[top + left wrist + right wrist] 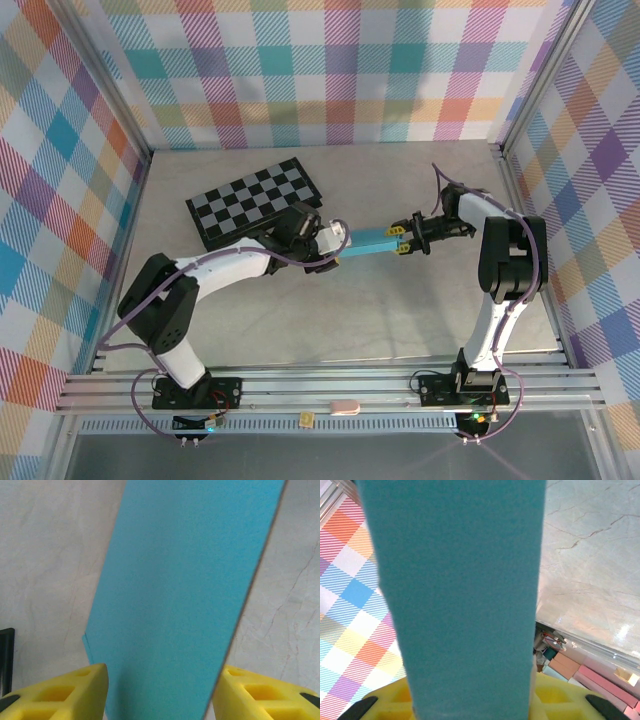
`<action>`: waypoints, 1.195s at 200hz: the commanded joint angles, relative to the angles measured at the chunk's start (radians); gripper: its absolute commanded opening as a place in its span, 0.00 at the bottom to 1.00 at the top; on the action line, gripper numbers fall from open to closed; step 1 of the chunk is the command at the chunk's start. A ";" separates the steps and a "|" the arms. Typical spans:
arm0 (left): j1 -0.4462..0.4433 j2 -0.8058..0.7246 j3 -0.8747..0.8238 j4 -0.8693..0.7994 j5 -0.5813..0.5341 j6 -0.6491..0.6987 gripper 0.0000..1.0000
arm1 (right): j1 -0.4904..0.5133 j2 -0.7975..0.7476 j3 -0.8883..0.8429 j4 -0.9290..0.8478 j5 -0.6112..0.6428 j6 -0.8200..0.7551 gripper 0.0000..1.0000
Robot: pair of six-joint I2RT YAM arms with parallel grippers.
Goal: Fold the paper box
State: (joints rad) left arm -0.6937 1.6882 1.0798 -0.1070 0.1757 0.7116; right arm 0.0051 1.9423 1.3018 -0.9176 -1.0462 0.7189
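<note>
Right gripper clamped on one end of the slim teal-blue cardboard box, left gripper at the other end.
I see the box bridging straight between my two grippers. The left's yellow fingers flank its edges, but I can't tell whether they pinch it. A black-and-grey checkered board lies just beyond the left gripper.

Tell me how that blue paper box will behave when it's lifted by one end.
Probably fairly stiff: the paper box runs straight, without sag, between the left hand and right hand. Likely light, being slim card. Its smooth faces might slip, or crush under a hard squeeze.
</note>
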 commanded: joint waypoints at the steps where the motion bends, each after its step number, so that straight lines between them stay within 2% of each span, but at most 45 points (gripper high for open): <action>1: -0.025 0.030 0.049 -0.007 -0.009 0.040 0.55 | -0.010 0.007 0.016 -0.030 -0.026 0.017 0.30; 53: -0.033 0.092 0.089 0.041 -0.075 0.022 0.53 | -0.009 0.007 0.019 -0.026 -0.046 0.031 0.30; 109: -0.036 0.103 0.144 -0.059 -0.036 0.004 0.37 | -0.011 0.012 0.001 0.026 -0.058 0.088 0.34; 149: -0.036 0.083 0.158 -0.113 -0.031 -0.001 0.34 | -0.021 -0.005 0.021 0.019 -0.027 0.085 0.48; 171: -0.036 0.076 0.193 -0.220 -0.025 -0.001 0.33 | -0.041 -0.069 0.046 -0.005 0.074 0.082 0.56; 195: -0.035 0.071 0.257 -0.368 -0.009 -0.015 0.34 | -0.066 -0.188 0.105 -0.073 0.252 0.072 0.62; 217: -0.035 0.075 0.319 -0.518 0.036 -0.029 0.33 | -0.077 -0.275 0.164 -0.166 0.495 0.044 0.65; 239: -0.035 0.088 0.378 -0.649 0.063 -0.056 0.33 | -0.073 -0.370 0.162 -0.151 0.725 0.013 0.63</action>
State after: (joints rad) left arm -0.7223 1.7756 1.3903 -0.5266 0.1761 0.6952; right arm -0.0666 1.6691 1.4517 -0.9970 -0.6334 0.7784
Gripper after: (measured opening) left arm 0.331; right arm 0.643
